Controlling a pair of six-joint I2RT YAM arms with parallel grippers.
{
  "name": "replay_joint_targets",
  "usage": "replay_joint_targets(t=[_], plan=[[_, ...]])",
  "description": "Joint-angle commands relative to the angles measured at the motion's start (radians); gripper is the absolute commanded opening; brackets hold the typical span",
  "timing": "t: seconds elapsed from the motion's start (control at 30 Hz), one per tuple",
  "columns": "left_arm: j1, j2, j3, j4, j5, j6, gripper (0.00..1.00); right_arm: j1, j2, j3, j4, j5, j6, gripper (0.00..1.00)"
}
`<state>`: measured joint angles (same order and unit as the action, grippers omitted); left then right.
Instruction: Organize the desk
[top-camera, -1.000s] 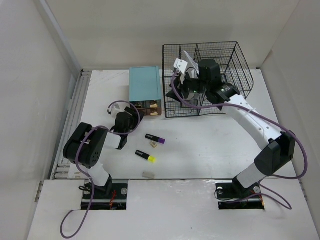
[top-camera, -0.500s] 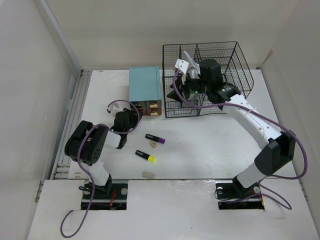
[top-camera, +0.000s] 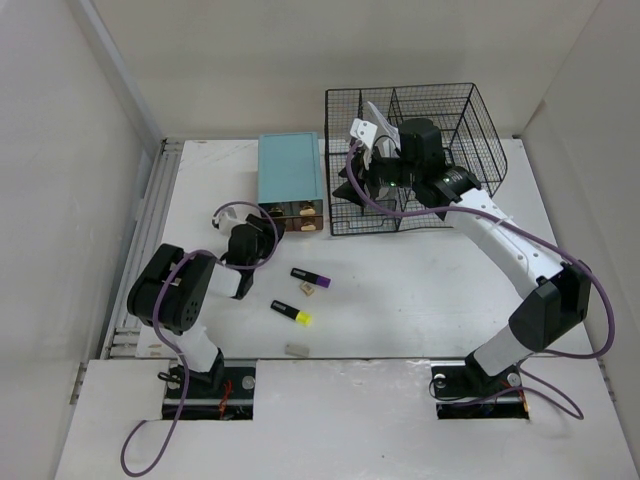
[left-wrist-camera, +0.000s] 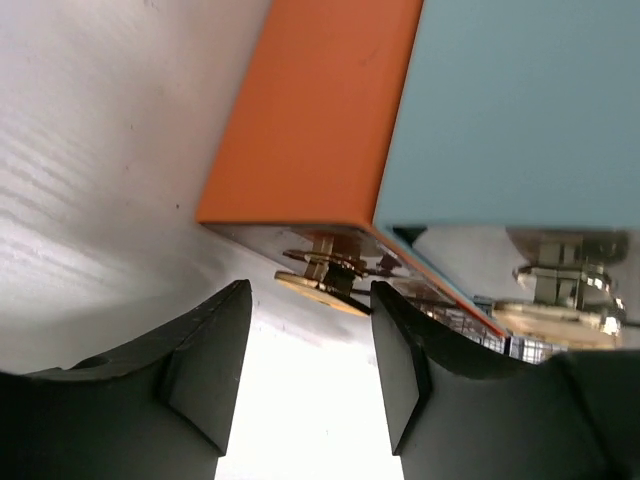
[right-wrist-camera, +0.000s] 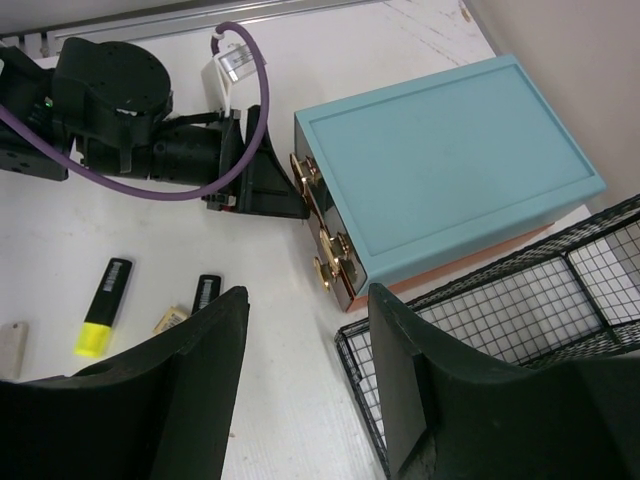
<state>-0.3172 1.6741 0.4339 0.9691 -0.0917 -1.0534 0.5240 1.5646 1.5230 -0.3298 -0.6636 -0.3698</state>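
The white desk (top-camera: 420, 290) holds a teal drawer box (top-camera: 290, 170) with gold knobs on its front, and a black wire-mesh rack (top-camera: 440, 130). My left gripper (top-camera: 272, 224) lies low on the desk at the box's front, open and empty. In the left wrist view its jaws (left-wrist-camera: 310, 300) stand apart just before a gold knob (left-wrist-camera: 320, 290) on the lower drawer. My right gripper (top-camera: 352, 188) hangs open and empty above the rack's front left corner. The right wrist view (right-wrist-camera: 305, 300) looks down on the box (right-wrist-camera: 440, 160).
A purple highlighter (top-camera: 311, 276), a small tan item (top-camera: 308, 288), a yellow highlighter (top-camera: 291, 313) and a pale eraser (top-camera: 296, 350) lie loose on the desk in front of the box. A metal rail (top-camera: 150, 230) runs along the left edge.
My left gripper has edged slightly to the left. The right arm has not moved.
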Motion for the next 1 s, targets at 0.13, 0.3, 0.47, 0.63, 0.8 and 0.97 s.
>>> replay_joint_targets(t=[0.13,0.3,0.47,0.63,0.8,0.97], plan=[[0.010,-0.016,0.089,-0.131,-0.098,0.024,0.49,-0.005,-0.003,0.006,0.034,-0.033,0.003,0.57],[0.000,-0.007,0.107,-0.142,-0.112,0.015,0.40,-0.005,-0.012,-0.003,0.034,-0.042,0.003,0.57],[0.000,0.003,0.108,-0.155,-0.112,-0.007,0.13,-0.015,-0.021,-0.003,0.034,-0.051,0.003,0.57],[-0.020,-0.016,0.086,-0.155,-0.121,-0.016,0.05,-0.015,-0.021,-0.003,0.034,-0.051,0.003,0.57],[-0.020,-0.037,0.056,-0.155,-0.132,-0.025,0.05,-0.015,-0.021,-0.003,0.034,-0.051,0.003,0.57],[-0.039,-0.059,0.034,-0.145,-0.132,-0.036,0.05,-0.015,-0.021,-0.012,0.034,-0.051,0.003,0.57]])
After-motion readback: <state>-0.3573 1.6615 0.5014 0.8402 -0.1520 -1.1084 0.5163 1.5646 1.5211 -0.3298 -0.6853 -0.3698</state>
